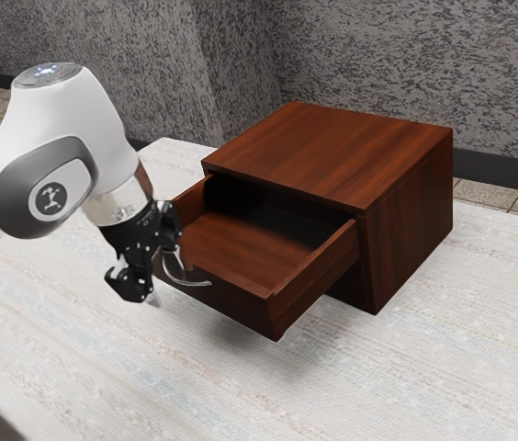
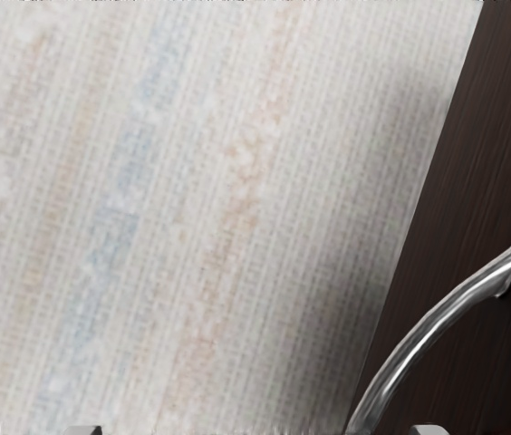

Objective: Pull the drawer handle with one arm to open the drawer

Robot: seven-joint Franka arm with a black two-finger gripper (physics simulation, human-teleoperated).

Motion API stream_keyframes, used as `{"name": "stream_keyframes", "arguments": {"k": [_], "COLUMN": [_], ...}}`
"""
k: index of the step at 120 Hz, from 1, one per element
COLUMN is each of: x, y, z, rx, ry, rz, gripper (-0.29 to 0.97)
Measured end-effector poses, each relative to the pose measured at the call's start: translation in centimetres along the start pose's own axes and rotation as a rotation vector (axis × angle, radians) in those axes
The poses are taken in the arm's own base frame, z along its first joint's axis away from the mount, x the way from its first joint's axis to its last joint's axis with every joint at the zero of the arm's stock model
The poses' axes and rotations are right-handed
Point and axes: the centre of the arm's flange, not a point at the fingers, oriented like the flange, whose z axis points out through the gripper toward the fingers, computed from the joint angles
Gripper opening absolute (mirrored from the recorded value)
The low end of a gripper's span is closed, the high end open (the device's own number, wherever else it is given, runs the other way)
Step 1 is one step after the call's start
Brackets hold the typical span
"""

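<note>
Drawer of dark reddish-brown wood (image 1: 259,253) stands well out of matching box cabinet (image 1: 332,152), tray interior open to view, rear part under cabinet top. We judge opening largely done; whether more travel remains we cannot tell. Curved silver metal handle (image 1: 188,273) sits on drawer front, just beside our black two-finger gripper (image 1: 135,285). Wrist view: fingers (image 2: 81,430) spread wide, handle bar between them, not clamped. Left: perhaps short further pull over pale woven tablecloth (image 1: 378,367)
</note>
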Motion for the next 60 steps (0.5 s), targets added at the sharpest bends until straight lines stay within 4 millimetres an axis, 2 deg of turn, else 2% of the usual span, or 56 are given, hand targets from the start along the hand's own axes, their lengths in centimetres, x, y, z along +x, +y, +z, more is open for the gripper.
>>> {"name": "stream_keyframes", "arguments": {"k": [27, 45, 60], "x": [-0.4, -2.2, -3.5], "y": [0.2, 0.8, 0.8], "z": [-1.0, -3.4, -4.7], "rx": [-0.003, -0.041, -0.054], "ry": [-0.001, -0.009, -0.010], "rz": [0.015, 0.048, 0.073], "gripper": [0.41, 0.39, 0.24]}}
